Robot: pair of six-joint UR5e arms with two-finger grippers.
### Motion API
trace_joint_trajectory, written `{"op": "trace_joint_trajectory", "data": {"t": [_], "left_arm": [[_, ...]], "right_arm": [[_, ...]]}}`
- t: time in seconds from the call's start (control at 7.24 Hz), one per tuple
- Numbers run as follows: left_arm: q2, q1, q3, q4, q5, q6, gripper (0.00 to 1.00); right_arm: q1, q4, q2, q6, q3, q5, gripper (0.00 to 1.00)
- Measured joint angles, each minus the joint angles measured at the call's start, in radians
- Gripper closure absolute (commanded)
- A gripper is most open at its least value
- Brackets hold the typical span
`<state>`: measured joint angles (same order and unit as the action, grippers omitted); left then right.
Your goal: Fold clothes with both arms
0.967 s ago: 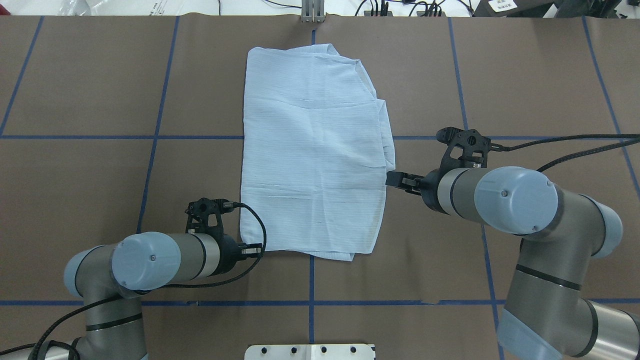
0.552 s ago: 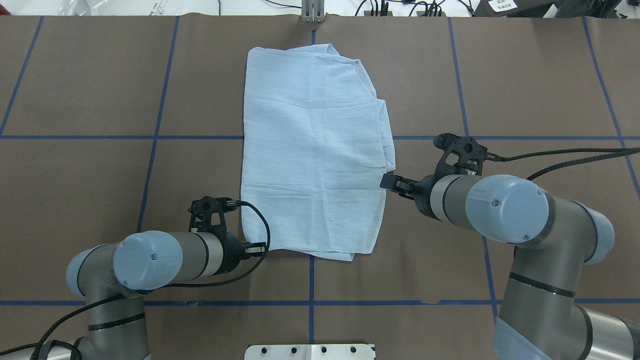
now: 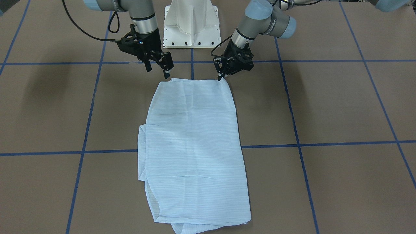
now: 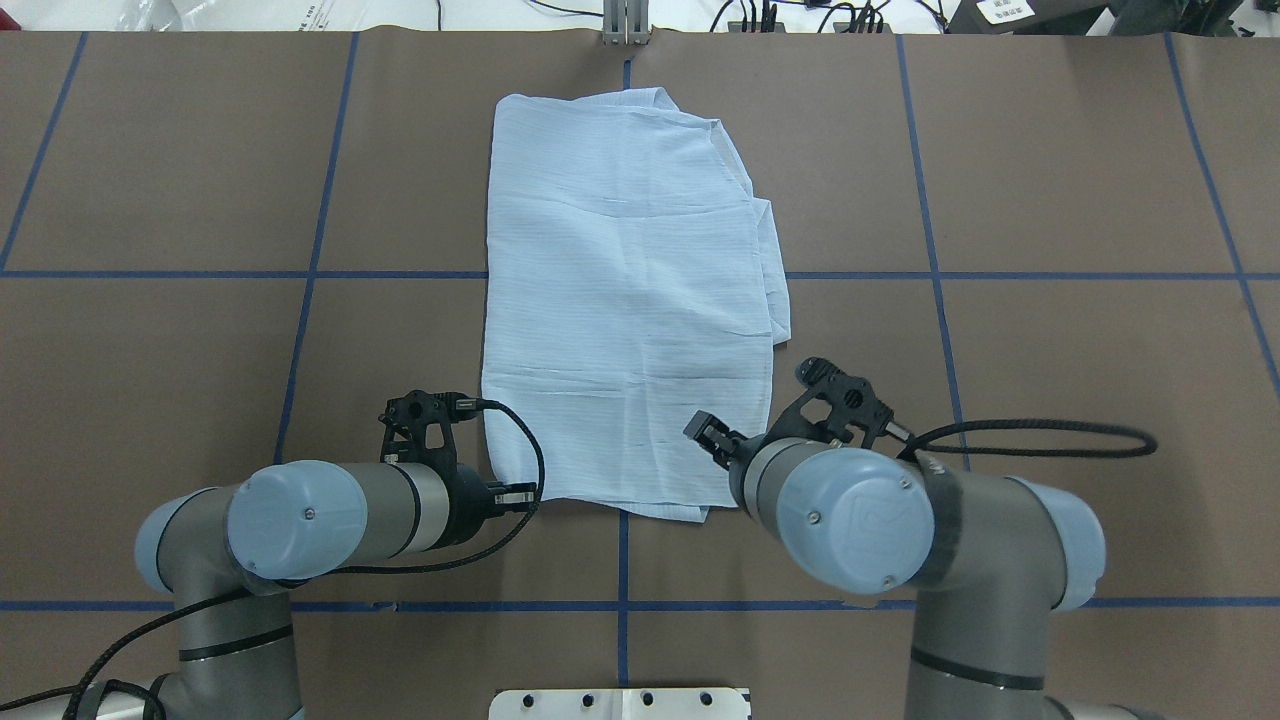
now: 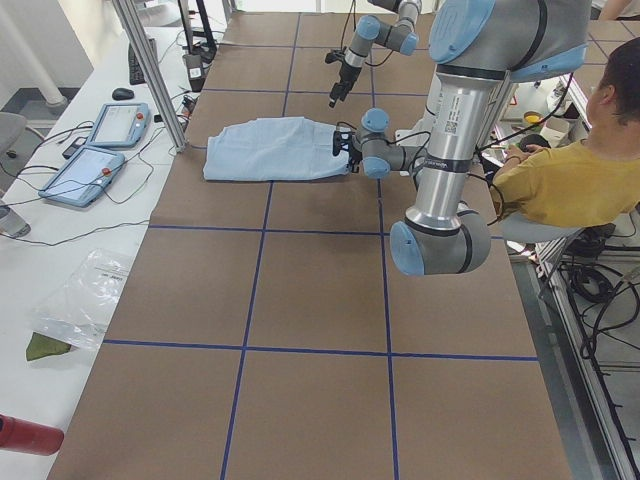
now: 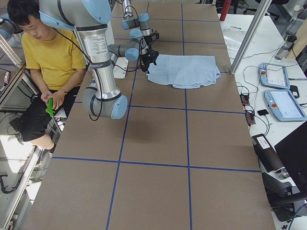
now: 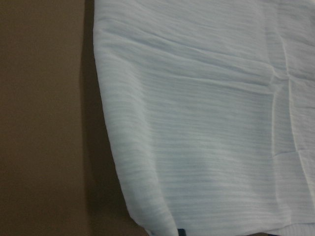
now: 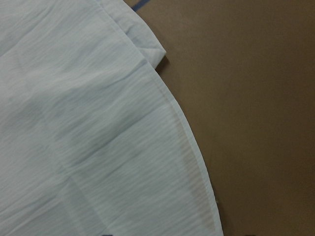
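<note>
The pale blue striped shirt (image 4: pixel 630 300) lies folded into a long rectangle in the middle of the table, also seen in the front view (image 3: pixel 195 146). My left gripper (image 4: pixel 515 493) sits low at the shirt's near left corner, with its fingers together at the hem (image 3: pixel 221 77); the left wrist view shows cloth (image 7: pixel 206 123) with one dark tip at the bottom edge. My right gripper (image 4: pixel 705 432) hovers over the shirt's near right corner, jaws apart and empty (image 3: pixel 158 70). The right wrist view shows the curved hem (image 8: pixel 187 132). Collar, buttons and label are hidden.
The white pedestal base (image 3: pixel 191 26) stands just behind the shirt's near edge. Blue tape lines (image 4: pixel 310 275) grid the brown table. A metal post (image 4: pixel 625 25) stands at the far edge. A seated person in yellow (image 5: pixel 560 180) is beside the robot.
My right gripper swung from the shirt's right edge back toward the robot and now sits over the near right corner. My left gripper barely shifted at the near left corner.
</note>
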<state>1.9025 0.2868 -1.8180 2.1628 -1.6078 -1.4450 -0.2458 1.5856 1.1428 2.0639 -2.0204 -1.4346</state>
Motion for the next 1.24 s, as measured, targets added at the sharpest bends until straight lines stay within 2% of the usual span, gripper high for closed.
{"op": "trace_joint_trajectory", "data": {"t": [0.28, 0.55, 1.24], "left_arm": [[0.001, 0.0, -0.004, 0.0, 0.0, 0.0, 1.0], [0.002, 0.0, -0.007, 0.0, 0.0, 0.0, 1.0], [0.003, 0.0, -0.009, 0.0, 0.0, 0.0, 1.0]], "right_arm": [[0.051, 0.032, -0.062, 0.121, 0.074, 0.048, 0.15], [0.067, 0.031, -0.102, 0.187, 0.15, 0.077, 0.28], [0.072, 0.029, -0.144, 0.218, 0.238, 0.095, 0.31]]}}
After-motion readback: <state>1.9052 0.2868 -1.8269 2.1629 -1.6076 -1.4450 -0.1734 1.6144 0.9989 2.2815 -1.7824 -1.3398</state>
